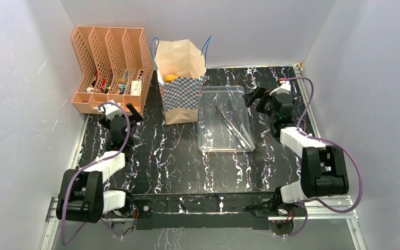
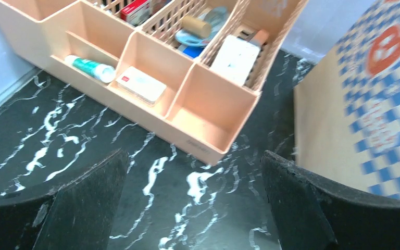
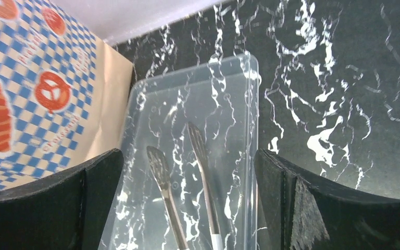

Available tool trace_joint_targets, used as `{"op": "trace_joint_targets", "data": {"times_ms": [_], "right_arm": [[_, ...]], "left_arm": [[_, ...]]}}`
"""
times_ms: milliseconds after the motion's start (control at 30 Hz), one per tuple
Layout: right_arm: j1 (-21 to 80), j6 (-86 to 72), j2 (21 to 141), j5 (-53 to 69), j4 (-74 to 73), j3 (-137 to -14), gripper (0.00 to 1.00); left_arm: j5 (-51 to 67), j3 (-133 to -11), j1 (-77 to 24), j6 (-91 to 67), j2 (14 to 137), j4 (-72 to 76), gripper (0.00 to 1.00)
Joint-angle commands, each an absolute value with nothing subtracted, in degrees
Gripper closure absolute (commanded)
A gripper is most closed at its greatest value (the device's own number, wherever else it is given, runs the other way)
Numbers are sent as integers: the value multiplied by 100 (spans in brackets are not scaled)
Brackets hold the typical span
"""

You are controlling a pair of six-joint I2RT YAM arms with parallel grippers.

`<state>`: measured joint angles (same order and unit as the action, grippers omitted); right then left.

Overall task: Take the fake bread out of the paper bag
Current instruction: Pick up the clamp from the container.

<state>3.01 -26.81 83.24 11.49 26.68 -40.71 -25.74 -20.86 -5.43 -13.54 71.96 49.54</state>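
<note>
— Bread (image 1: 171,77): can you see any of it?

— Only an orange bit peeking out of the bag's mouth. The rest, if there is more, sits deeper where I cannot see. The bag (image 1: 179,91) stands upright at twelve o'clock on the table with its mouth open to the ceiling. The organizer (image 1: 109,67) is just beside it at ten, and the tray (image 1: 208,136) just beside it towards one.

— And the arms?

— Both are empty. The left gripper (image 1: 122,108) is at nine o'clock with its jaws spread wide, looking at the bare top between organizer and bag. The right gripper (image 1: 256,99) is at two o'clock, just as wide, looking down on the tray and the tongs (image 1: 234,122) lying in it.

— How would you go in?

— From above, I reckon. That bag looks tall and light, so a sideways shove could tip it. I'd have one gripper steady a wall near the rim. The other can drop straight through the mouth with its jaws apart, close gently on the orange piece, and lift straight up. Mind the handles (image 1: 207,46), since a finger could snag there.
</note>
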Motion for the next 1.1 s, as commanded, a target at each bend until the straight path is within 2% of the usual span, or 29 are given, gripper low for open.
{"op": "trace_joint_targets", "data": {"times_ms": [0,67,167,267,367,467,567,1067], "right_arm": [[343,-3149,7279,608,3427,-3877,2],[313,-3622,6962,394,3918,-3554,2],[304,-3630,6782,745,4561,-3391,2],[505,-2863,7183,485,2368,-4496,13],[899,-2550,7665,-679,852,-5163,15],[1429,-2314,7981,-1359,342,-5292,19],[1876,-2191,8319,-1991,-78,-5439,20],[1932,-2001,9290,-1839,-744,-5579,31]], "left_arm": [[-1907,-2508,-554,-2617,6499,3797,2],[-1403,-2762,-545,-2768,6307,3437,2],[-886,-3219,-552,-2851,6183,2655,3],[-751,-3366,-608,-2944,5978,2135,6],[-1378,-3499,-1293,-2633,5797,1618,8],[-2482,-3839,-2244,-2195,5992,1062,7],[-2926,-4109,-2725,-2236,6274,604,6],[-3025,-4568,-3368,-2753,6807,-170,3]]}}
